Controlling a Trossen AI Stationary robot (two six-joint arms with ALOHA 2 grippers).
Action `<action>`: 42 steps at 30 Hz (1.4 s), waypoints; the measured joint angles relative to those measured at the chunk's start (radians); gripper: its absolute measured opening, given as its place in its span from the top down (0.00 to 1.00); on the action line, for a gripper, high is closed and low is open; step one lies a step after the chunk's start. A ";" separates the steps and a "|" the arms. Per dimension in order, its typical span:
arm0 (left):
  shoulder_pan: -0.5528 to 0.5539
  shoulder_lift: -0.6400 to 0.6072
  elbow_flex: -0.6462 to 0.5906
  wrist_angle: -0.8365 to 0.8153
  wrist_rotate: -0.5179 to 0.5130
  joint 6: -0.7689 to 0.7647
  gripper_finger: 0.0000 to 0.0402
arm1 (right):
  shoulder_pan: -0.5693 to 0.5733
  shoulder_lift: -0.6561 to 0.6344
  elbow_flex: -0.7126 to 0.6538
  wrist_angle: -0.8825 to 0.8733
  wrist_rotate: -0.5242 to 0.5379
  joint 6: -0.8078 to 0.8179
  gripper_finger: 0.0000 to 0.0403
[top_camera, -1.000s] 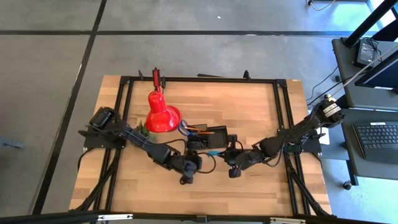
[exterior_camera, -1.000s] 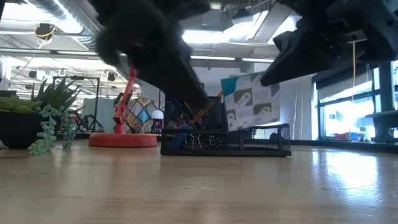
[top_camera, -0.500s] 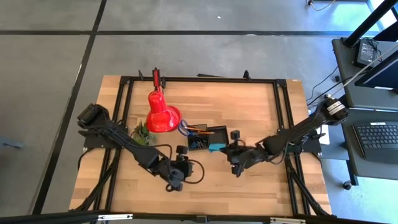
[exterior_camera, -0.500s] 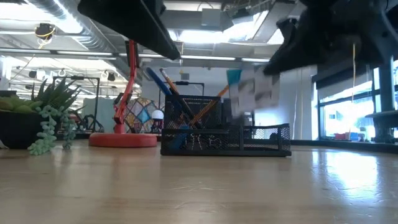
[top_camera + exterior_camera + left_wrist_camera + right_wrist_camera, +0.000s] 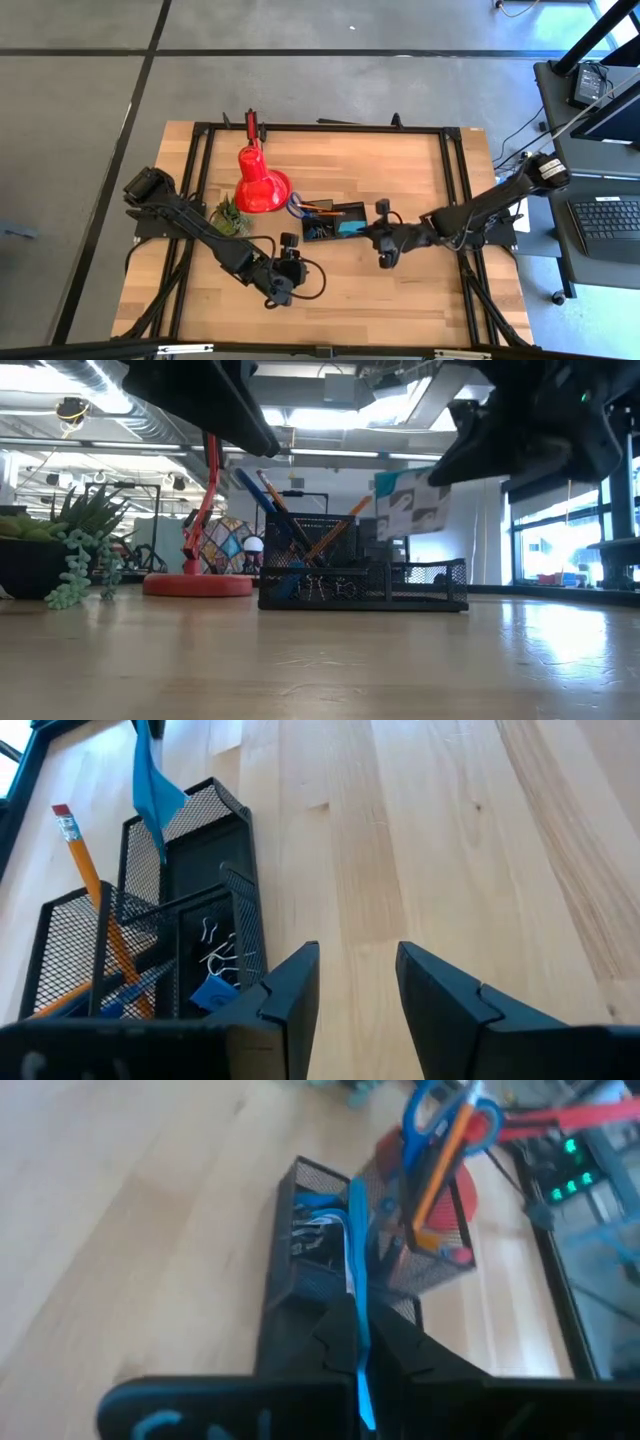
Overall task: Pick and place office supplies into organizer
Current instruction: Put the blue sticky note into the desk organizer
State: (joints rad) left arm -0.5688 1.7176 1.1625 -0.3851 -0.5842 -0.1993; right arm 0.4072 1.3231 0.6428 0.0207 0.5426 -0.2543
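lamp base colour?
Red lamp base, clearest in the low view.

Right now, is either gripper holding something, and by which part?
The right gripper pinches the blue note pad by one edge, above the organizer. The left gripper holds nothing.

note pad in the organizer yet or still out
Out. The right gripper holds the note pad on edge above the organizer, clear of its rim.
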 joint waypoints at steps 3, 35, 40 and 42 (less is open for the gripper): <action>0.001 0.000 0.000 0.000 0.000 -0.006 0.68 | -0.042 0.000 -0.052 0.100 -0.082 -0.040 0.98; 0.049 0.000 0.000 -0.008 -0.053 -0.026 0.68 | -0.361 0.146 -0.226 0.459 -0.414 -0.201 0.98; 0.051 0.000 0.000 -0.008 -0.053 -0.026 0.68 | -0.365 0.188 -0.221 0.473 -0.413 -0.198 0.97; 0.053 0.000 0.000 -0.008 -0.052 -0.026 0.68 | -0.365 0.189 -0.221 0.474 -0.413 -0.196 0.96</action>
State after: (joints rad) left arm -0.5156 1.7176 1.1622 -0.3931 -0.6365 -0.2256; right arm 0.0422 1.5124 0.4217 0.4946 0.1296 -0.4507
